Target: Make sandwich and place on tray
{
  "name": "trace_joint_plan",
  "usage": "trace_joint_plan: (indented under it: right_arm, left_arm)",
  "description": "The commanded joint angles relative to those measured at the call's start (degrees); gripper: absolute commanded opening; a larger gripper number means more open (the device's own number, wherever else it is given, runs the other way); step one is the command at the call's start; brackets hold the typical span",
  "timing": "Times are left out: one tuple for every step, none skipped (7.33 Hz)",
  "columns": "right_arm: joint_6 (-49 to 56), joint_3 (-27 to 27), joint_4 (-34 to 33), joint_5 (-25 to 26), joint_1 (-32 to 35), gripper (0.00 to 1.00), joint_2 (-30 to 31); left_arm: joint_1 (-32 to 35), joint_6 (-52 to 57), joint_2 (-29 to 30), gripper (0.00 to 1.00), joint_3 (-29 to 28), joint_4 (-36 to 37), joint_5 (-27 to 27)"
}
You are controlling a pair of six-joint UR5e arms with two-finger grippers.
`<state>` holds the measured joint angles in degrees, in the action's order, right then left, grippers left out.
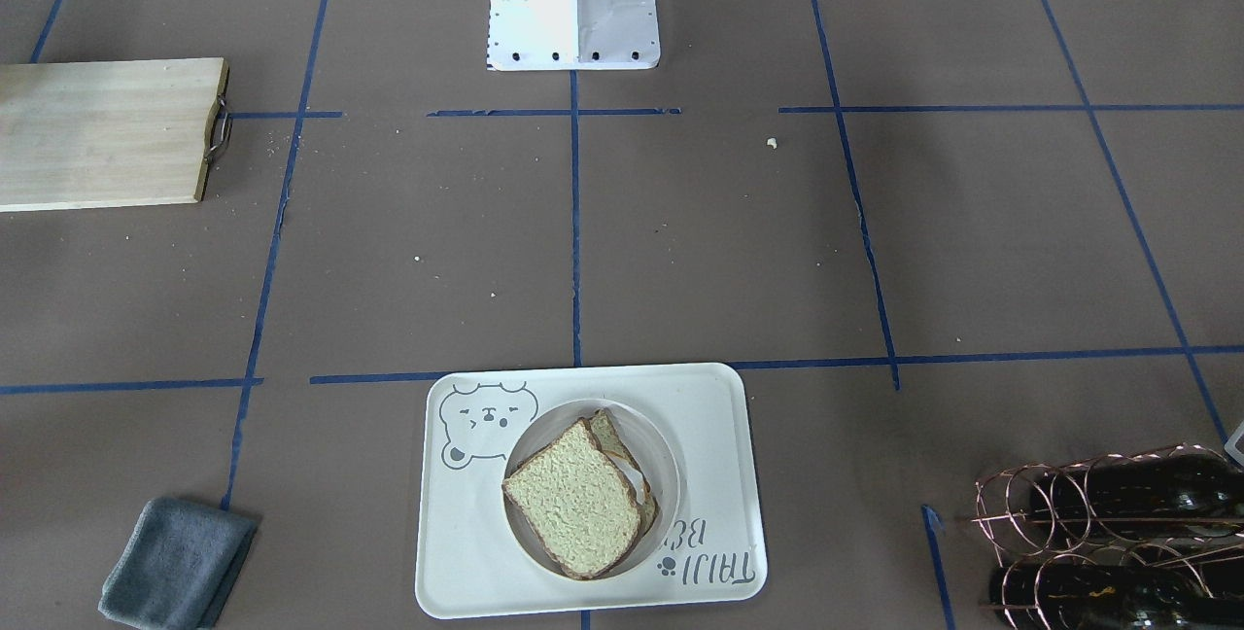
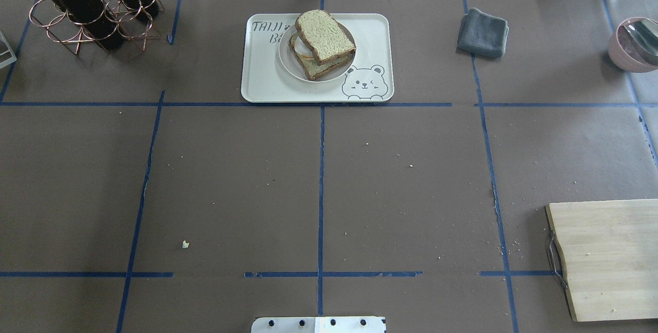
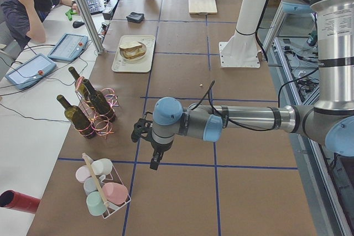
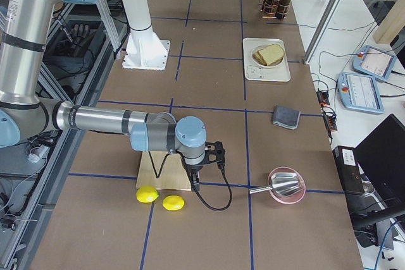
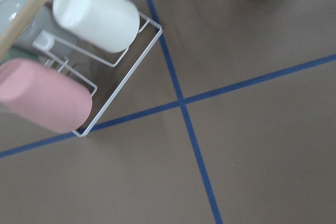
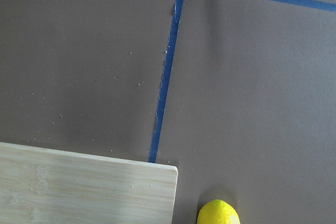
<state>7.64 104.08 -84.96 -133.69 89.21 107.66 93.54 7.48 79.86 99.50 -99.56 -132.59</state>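
The sandwich (image 2: 324, 40), two tan bread slices stacked askew, lies on a round white plate (image 2: 286, 60) on the cream bear tray (image 2: 267, 81) at the table's far middle. It also shows in the front-facing view (image 1: 578, 499) on the tray (image 1: 466, 552). The egg is almost hidden between the slices. My left gripper (image 3: 155, 161) hangs over the table's left end, far from the tray; I cannot tell if it is open or shut. My right gripper (image 4: 193, 181) hangs over the cutting board's edge at the right end; I cannot tell its state either.
A wooden cutting board (image 2: 606, 256) lies at the near right, two lemons (image 4: 158, 197) beside it. A grey cloth (image 2: 483, 32) and pink bowl (image 2: 635, 42) sit far right. A copper wine rack (image 2: 87, 4) stands far left, a cup rack (image 5: 79, 51) beyond.
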Motion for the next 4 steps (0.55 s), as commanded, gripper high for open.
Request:
trace_joint_plan:
  right_arm:
    - [0.1,0.08,0.05,-0.08,0.0,1.0,0.0]
    - [0.1,0.08,0.05,-0.08,0.0,1.0,0.0]
    - [0.1,0.08,0.05,-0.08,0.0,1.0,0.0]
    - [0.1,0.08,0.05,0.0,0.0,1.0,0.0]
  left_arm:
    - [1.47,0.08,-1.02,1.0,0.26,4.19,-0.56]
    - [1.47,-0.01,-1.02,1.0,-0.35,4.2,-0.56]
    - [1.21,-0.1,-0.67,1.0,-0.44,4.29,-0.21]
    - [1.47,0.25,-0.93,1.0,1.3,4.29,-0.56]
